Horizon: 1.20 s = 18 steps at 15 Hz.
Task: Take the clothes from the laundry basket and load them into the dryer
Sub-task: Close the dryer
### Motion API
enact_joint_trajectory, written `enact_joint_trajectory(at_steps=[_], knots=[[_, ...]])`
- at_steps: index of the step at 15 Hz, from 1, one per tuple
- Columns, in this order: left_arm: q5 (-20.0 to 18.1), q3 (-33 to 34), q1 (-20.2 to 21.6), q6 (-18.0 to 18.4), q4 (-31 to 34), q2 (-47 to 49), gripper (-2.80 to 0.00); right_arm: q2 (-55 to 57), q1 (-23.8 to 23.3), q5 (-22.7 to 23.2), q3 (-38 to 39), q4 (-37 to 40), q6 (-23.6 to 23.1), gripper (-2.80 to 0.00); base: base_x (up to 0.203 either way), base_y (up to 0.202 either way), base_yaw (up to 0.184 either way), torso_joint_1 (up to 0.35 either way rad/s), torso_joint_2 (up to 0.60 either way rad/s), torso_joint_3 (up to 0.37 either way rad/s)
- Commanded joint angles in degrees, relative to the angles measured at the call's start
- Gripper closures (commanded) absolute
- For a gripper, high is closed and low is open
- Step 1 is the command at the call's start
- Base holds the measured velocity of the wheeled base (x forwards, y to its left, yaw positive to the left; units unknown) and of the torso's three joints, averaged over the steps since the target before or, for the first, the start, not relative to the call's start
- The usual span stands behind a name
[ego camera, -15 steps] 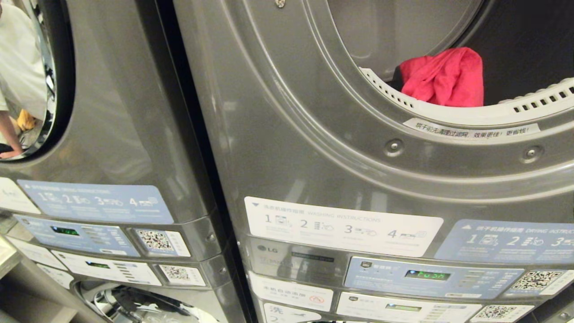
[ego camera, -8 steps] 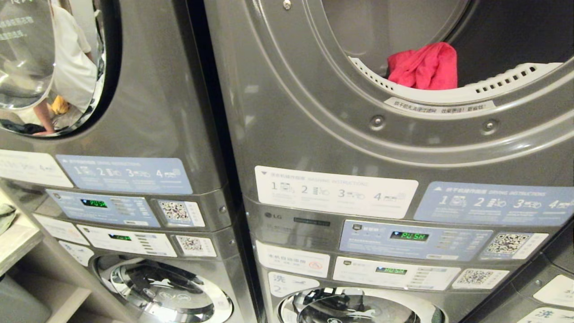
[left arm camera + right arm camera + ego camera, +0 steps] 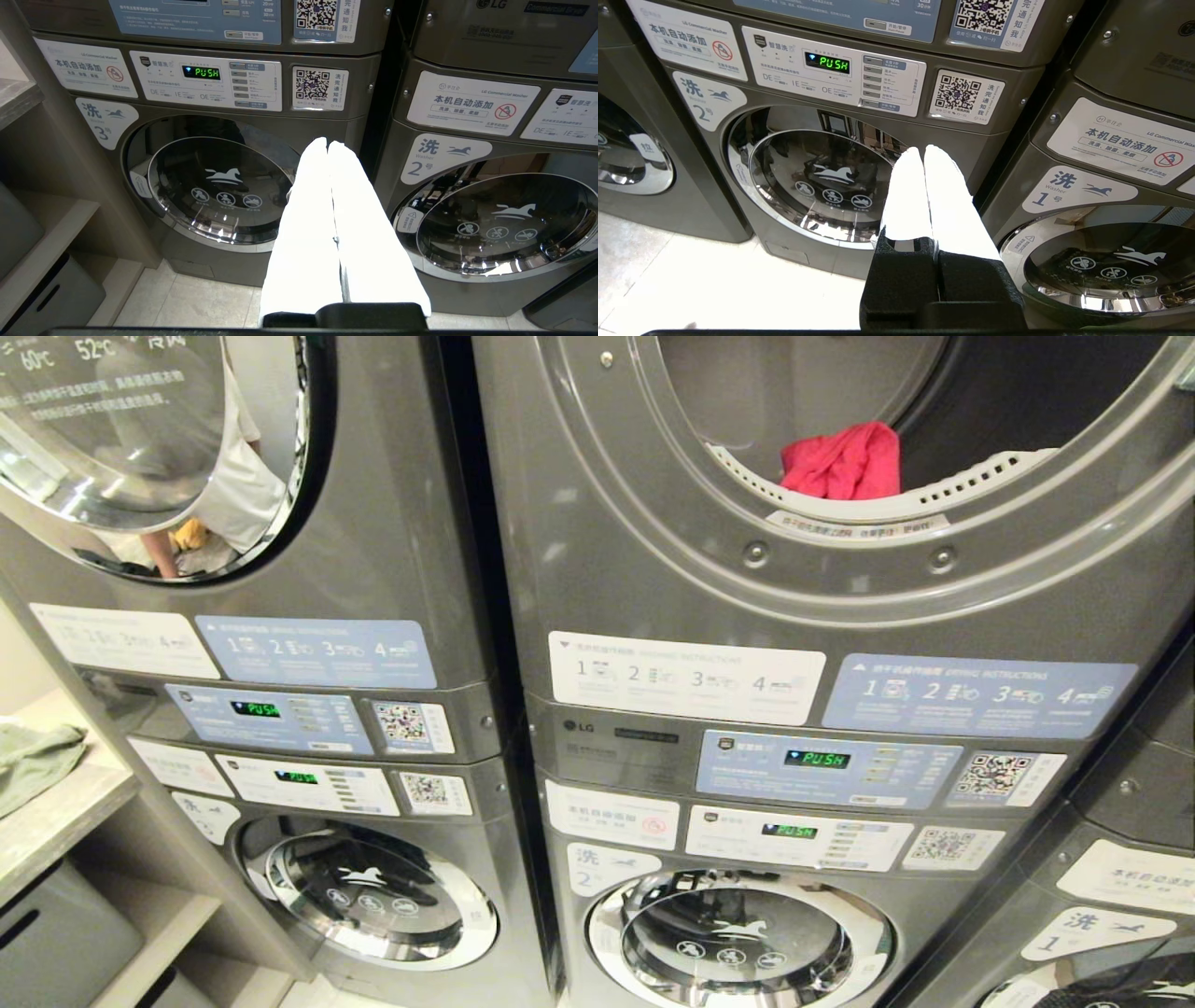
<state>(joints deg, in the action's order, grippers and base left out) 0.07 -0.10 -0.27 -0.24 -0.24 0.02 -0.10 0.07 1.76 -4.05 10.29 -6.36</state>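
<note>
- Grey-green cloth (image 3: 35, 763) lies on the wooden shelf (image 3: 56, 821) at the far left of the head view.
- Left stacked unit: the upper door (image 3: 159, 457) is shut, and its glass reflects a person in a white top. Below it sit the instruction labels and a control panel (image 3: 271, 717) whose display reads PUSH.
- Left gripper (image 3: 328, 145): white fingers pressed together, nothing between them, pointing at washer number 3 (image 3: 219, 186), apart from it.
- Centre stacked unit: the dryer (image 3: 840, 569) is on top with its opening uncovered. A red garment (image 3: 845, 462) lies inside the drum, just behind the white perforated rim (image 3: 971, 476).
- Centre unit, lower section: washer number 2 (image 3: 738, 943) has its door shut.
- Right gripper (image 3: 923, 150): white fingers closed flat against each other, empty, held in front of washer number 2, apart from it.
- Washer number 1 (image 3: 1106, 266) stands at the far right, door shut.
</note>
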Motion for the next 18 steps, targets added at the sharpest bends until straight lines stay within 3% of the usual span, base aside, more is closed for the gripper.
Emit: enact_joint_trajectory(at_steps=[1,8,18], knots=[[0.01,0.01,0.00,-0.02,-0.02,-0.11,0.00,0.01,0.01,-0.09,0.00,0.08,0.04,0.00,0.000,0.000,0.000,0.000,0.00,0.000],[0.01,0.01,0.00,-0.02,-0.02,-0.05,0.00,0.01,0.01,-0.26,-0.08,0.08,0.46,0.00,0.001,-0.025,0.003,0.004,0.00,-0.001],[0.01,0.01,0.00,0.07,-0.02,-0.02,0.00,0.01,0.01,-0.35,-0.08,0.08,2.94,0.00,0.000,-0.193,0.000,0.003,0.00,0.003]])
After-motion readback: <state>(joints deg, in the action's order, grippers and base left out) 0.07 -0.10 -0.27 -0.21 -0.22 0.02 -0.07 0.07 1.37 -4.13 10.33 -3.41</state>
